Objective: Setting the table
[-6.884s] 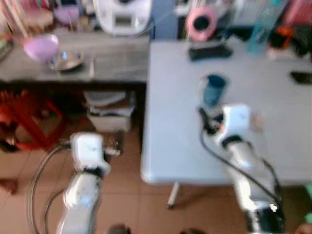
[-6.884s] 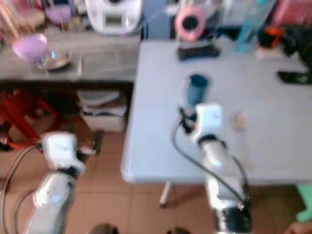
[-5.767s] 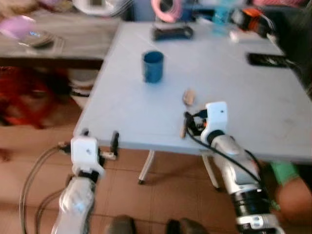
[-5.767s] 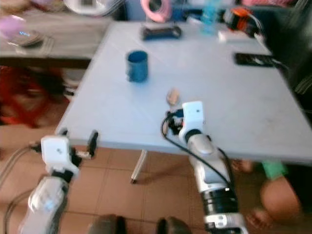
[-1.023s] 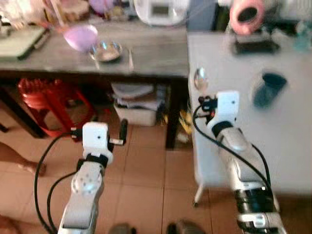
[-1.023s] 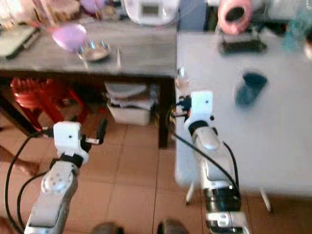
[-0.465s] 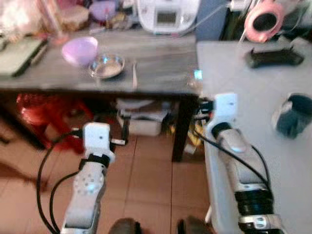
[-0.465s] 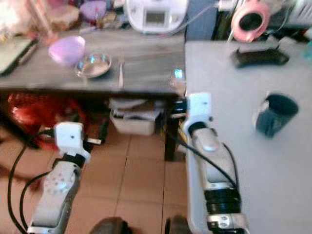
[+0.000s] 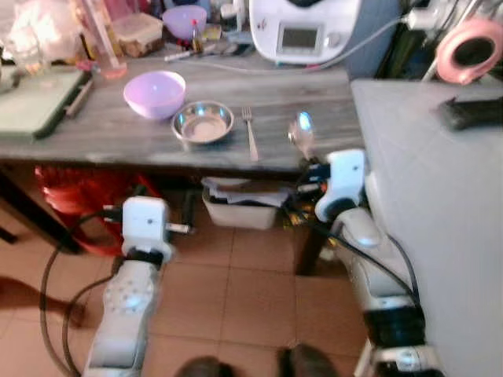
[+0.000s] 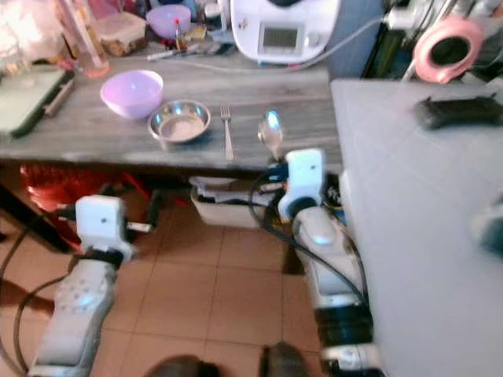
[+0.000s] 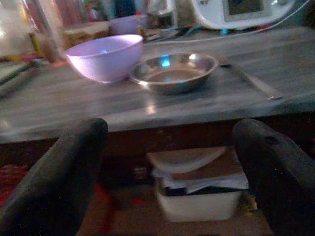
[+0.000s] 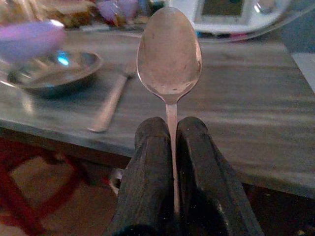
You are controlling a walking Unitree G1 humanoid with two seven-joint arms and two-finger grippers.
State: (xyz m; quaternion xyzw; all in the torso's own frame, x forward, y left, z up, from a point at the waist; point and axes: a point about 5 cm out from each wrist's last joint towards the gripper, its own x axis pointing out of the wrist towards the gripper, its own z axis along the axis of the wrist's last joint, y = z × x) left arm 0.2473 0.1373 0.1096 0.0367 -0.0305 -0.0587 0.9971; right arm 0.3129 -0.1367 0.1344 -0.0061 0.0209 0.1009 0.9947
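The right gripper is pinching a spoon by its handle, the two black fingers pressed together around the thin stem so that the bowl is standing upright above the fingertips. In the head views the spoon is sitting at the near edge of the grey wooden counter, with the right arm reaching up toward it from below, beside the corner of the white table. The left gripper is hanging wide open below the counter's front edge, its fingers well apart and gripping nothing. On the counter a fork is lying just left of the spoon, apart from it. Left of the fork a steel bowl is resting, and a lilac bowl is standing just beside that, nearly touching it. A white appliance with a small screen is sitting at the back of the counter. Under the counter a pale bin with papers on it is showing, and a red stool is standing to its left. On the white table a dark flat object is lying near the far side, and a pink tape roll is sitting raised beyond the far edge.
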